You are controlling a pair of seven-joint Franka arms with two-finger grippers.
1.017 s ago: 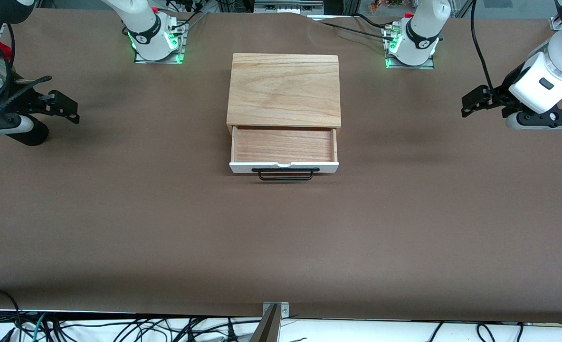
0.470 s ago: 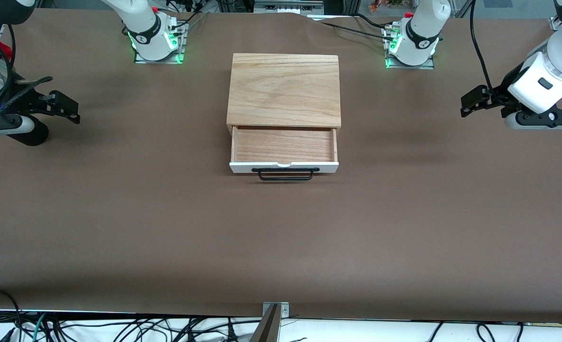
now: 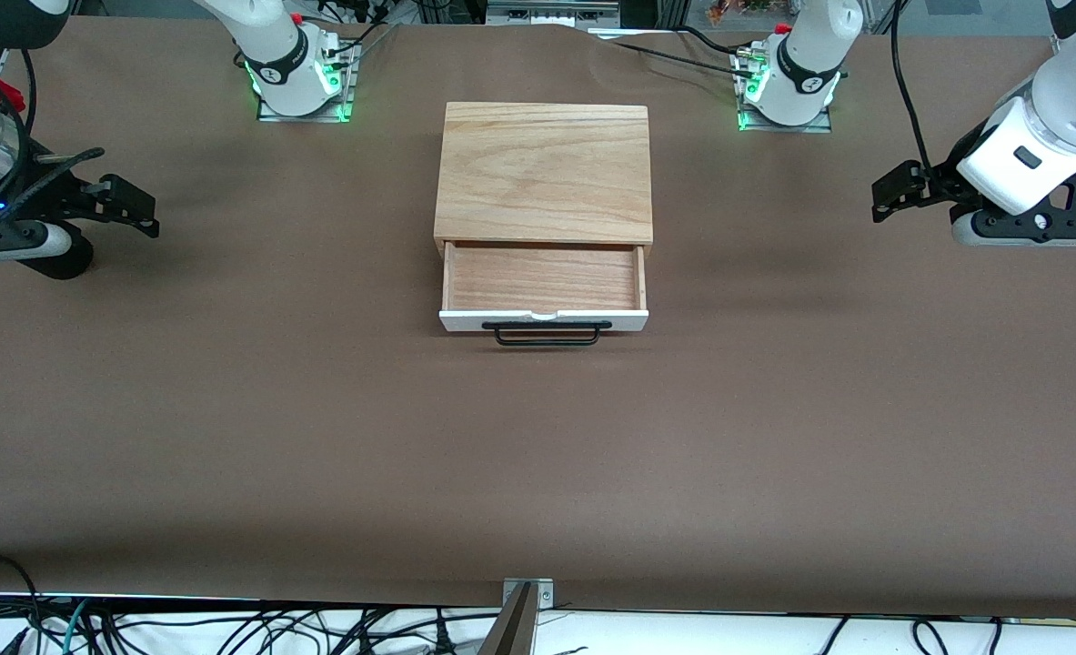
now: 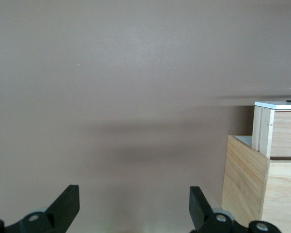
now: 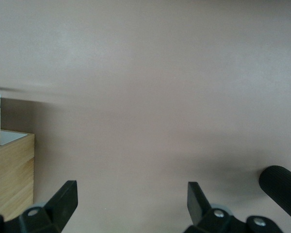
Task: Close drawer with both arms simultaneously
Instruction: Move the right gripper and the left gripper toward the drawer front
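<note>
While the drawer (image 3: 543,284) sits pulled out of its box (image 3: 544,172) mid-table, toward the base-side edge, left gripper (image 3: 897,189) and right gripper (image 3: 128,206) hover over opposite table ends, fingers spread, holding nothing.

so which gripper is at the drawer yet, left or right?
Neither. The left gripper and right gripper both hang open over bare table at their own ends, well clear of the open drawer.

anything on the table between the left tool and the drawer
Nothing: the front view shows only bare brown table between the left tool, open near its own end of the table, and the open drawer. The left wrist view agrees.
</note>
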